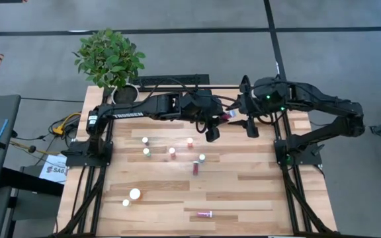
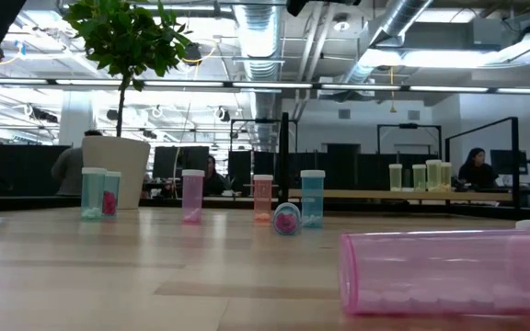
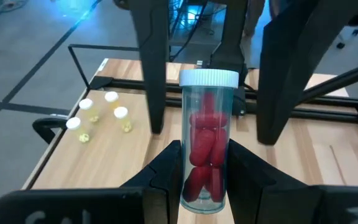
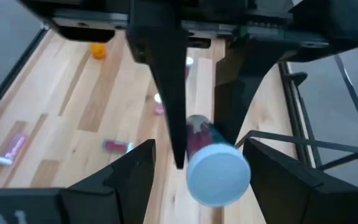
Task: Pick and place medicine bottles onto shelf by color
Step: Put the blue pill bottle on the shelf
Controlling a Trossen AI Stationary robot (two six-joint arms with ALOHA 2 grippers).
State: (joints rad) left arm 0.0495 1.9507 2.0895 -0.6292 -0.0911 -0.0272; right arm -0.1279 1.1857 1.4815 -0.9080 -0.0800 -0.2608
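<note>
**Bottle between two end effectors, mid-air**

The left wrist view alone shows the left end effector (image 3: 205, 168) pinching a red-filled bottle (image 3: 206, 146) upright. From above, the right end effector (image 1: 250, 124), spread, faces it over the tabletop's (image 1: 256, 192) far edge. Four yellow bottles (image 3: 98, 115) stand on the shelf (image 3: 114, 140). About nine bottles dot the open tabletop.

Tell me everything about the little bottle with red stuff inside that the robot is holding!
The bottle is a small clear plastic tube with a ribbed white cap, filled with red pill-like pieces. It is clamped between the two dark fingers of the left tool, which grip its lower body. It hangs in the air above the far middle of the wooden table, touching only the fingers. The right tool sits open around its capped end.
</note>
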